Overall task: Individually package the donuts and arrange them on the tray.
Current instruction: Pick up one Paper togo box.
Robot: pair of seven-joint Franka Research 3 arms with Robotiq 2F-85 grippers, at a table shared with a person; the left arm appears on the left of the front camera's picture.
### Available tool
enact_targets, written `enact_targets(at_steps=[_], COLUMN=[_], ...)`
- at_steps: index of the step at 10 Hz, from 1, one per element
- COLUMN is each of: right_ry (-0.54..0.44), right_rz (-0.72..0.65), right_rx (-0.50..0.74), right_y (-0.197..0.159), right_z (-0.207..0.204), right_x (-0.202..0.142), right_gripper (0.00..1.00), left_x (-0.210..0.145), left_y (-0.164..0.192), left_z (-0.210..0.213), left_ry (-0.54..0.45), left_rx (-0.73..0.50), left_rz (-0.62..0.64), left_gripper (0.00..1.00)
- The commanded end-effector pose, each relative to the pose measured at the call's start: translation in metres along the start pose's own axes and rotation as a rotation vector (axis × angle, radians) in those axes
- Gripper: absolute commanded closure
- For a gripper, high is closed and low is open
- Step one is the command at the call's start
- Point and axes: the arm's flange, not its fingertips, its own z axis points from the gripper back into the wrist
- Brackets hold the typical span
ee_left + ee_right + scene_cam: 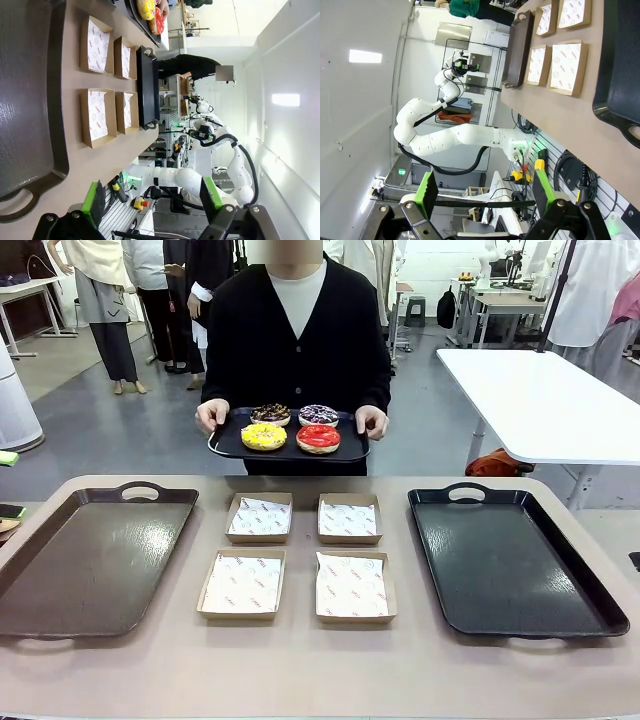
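— Where are the donuts?

— All four lie on a small dark serving tray that a person in a black cardigan holds beyond the far side of the tabletop, with the person's hands gripping its two ends. The chocolate-brown glazed ring donut and the dark ring donut with coloured sprinkles sit on the person's side. The yellow sprinkled ring donut and the glossy red ring donut sit on the side nearer the robot.

— And on the tabletop itself?

— Four shallow brown cardboard boxes lined with white printed paper, two rows of two in the middle. They lie between a large brown handled tray on the robot's left and a large black handled tray on its right.

— The pincers?

— The left pincer stands wide, its green pads far apart, off the tabletop's near edge by the brown tray's handle. The right pincer is just as wide, off the same edge near the black tray's handle.
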Motion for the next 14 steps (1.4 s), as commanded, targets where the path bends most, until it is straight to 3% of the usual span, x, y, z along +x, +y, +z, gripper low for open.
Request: enact_targets(at_steps=[1, 14], right_ry=[0.002, 0.002], right_rz=[0.000, 0.000], right_rx=[0.008, 0.008], right_y=[-0.0006, -0.0006], right_z=[-0.0002, -0.0002], right_x=[0.0001, 0.0001], right_gripper=[0.00, 0.00], left_x=[-0.0001, -0.0001], left_y=[-0.0009, -0.0009], left_z=[-0.0006, -0.0006], left_ry=[0.006, 0.006], left_rx=[-0.007, -0.007], left_rz=[-0.001, -0.001], left_gripper=[0.00, 0.00])
